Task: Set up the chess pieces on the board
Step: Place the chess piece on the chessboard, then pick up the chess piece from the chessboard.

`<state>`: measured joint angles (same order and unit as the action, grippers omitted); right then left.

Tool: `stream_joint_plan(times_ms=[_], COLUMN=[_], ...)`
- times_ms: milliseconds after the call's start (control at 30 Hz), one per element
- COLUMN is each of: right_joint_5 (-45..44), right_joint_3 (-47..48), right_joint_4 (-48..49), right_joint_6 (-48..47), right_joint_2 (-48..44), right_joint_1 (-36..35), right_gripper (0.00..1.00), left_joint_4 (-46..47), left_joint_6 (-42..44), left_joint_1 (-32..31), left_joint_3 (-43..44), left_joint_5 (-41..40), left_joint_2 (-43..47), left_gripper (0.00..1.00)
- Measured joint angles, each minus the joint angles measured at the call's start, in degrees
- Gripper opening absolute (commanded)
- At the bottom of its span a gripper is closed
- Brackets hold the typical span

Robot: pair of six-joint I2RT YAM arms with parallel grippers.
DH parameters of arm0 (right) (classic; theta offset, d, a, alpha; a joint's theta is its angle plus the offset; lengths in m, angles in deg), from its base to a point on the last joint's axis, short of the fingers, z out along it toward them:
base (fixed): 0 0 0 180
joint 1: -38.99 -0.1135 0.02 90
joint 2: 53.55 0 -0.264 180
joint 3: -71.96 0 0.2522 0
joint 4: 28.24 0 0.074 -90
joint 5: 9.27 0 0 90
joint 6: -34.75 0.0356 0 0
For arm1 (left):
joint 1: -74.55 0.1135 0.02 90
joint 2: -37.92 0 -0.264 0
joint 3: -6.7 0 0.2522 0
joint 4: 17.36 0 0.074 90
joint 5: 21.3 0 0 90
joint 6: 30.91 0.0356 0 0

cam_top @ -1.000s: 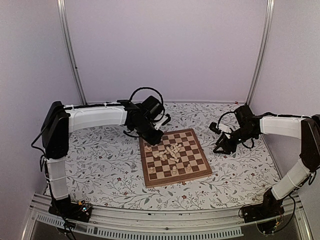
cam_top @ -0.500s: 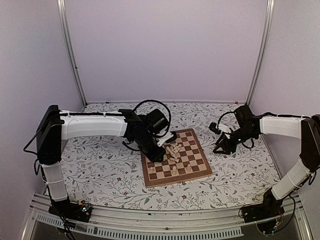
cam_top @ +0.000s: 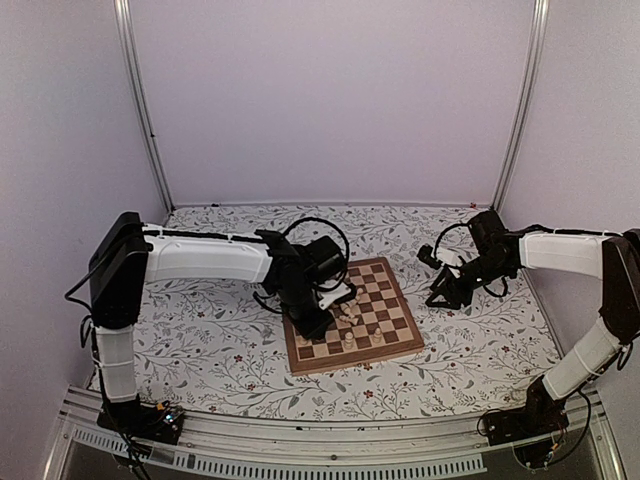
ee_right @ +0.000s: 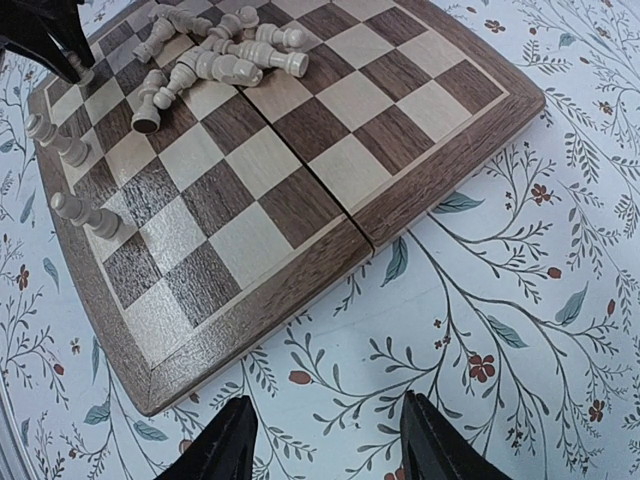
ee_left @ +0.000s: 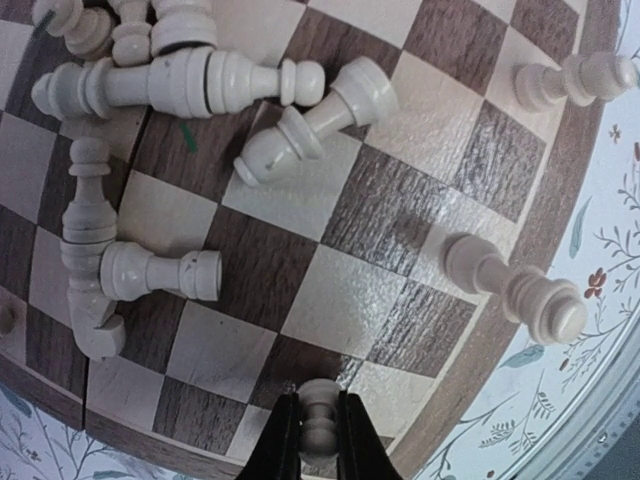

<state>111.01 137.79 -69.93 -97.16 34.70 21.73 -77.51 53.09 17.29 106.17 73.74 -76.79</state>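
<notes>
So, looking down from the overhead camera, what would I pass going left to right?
Left arm → board → right gripper, open → right arm. The left gripper, shut on a piece, overlaps the board, so it's left out.

White-sleeved left arm [cam_top: 200, 258] reaches frame centre, its black left gripper [ee_left: 318, 402] pinching a cream chess piece [ee_left: 320, 428]; black right gripper [ee_right: 325, 440], centre-right, gapes.

Right tool [ee_right: 325, 450] hangs over the floral-cloth surface [ee_right: 520, 300], just off the right edge of the board [ee_right: 300, 190]. Its fingers are apart with nothing between them. I see chess pieces [ee_right: 215, 55] heaped on their sides near the middle of the board. Two more sit apart by the near border.
</notes>
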Motion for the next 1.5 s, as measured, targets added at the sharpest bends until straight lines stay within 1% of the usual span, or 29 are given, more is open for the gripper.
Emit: stream_joint_plan(times_ms=[67,233,867,1000,1133,1333,1500], right_joint_5=[0.0,0.0,0.0,0.0,0.0,0.0,0.0], right_joint_3=[0.0,0.0,0.0,0.0,0.0,0.0,0.0], right_joint_4=[0.0,-0.1,-0.1,-0.1,-0.1,-0.1,-0.2], right_joint_6=[0.0,-0.1,-0.2,-0.2,-0.2,-0.3,-0.4], right_joint_2=[0.0,0.0,0.0,0.0,0.0,0.0,0.0], right_joint_1=[0.0,0.0,0.0,0.0,0.0,0.0,0.0], right_gripper=[0.53,0.53,0.53,0.53,0.53,0.54,0.54], left_joint_4=[-0.3,-0.7,-2.6,-2.9,-2.9,-3.5,-4.9], left_joint_6=[0.1,0.4,1.1,1.3,1.4,1.7,2.8], left_joint_1=[0.0,-0.1,-0.1,-0.1,-0.1,-0.1,-0.1], left_joint_3=[0.3,1.6,3.0,3.1,3.2,6.2,12.6], left_joint_5=[-0.2,-0.9,-1.2,-1.5,-1.6,-1.5,-2.2], left_joint_2=[-0.3,-0.8,-2.6,-2.6,-2.6,-2.6,-2.6], left_gripper=[0.08,0.14,0.15,0.24,0.31,0.35,0.39])
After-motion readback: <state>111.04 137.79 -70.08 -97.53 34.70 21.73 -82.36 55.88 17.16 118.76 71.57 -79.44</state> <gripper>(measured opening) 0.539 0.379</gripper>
